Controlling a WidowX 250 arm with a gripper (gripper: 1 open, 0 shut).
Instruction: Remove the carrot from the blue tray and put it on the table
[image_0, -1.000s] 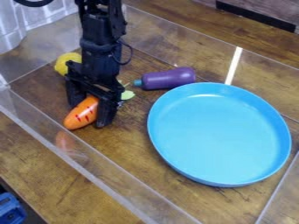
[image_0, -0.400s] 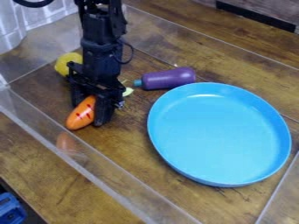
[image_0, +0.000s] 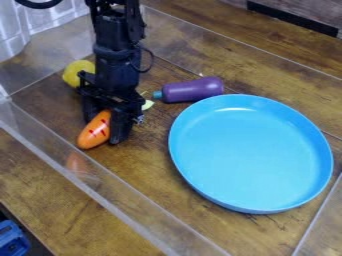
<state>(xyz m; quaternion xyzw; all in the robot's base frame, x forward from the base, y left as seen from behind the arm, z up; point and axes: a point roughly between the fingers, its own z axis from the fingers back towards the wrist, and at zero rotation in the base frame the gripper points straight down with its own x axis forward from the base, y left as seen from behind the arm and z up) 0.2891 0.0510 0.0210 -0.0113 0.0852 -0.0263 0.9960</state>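
You will find nothing to read here: no text, label, brand, number or sign shows on any surface in the camera view. The picture is small and soft, so any fine print would be too blurred to make out.
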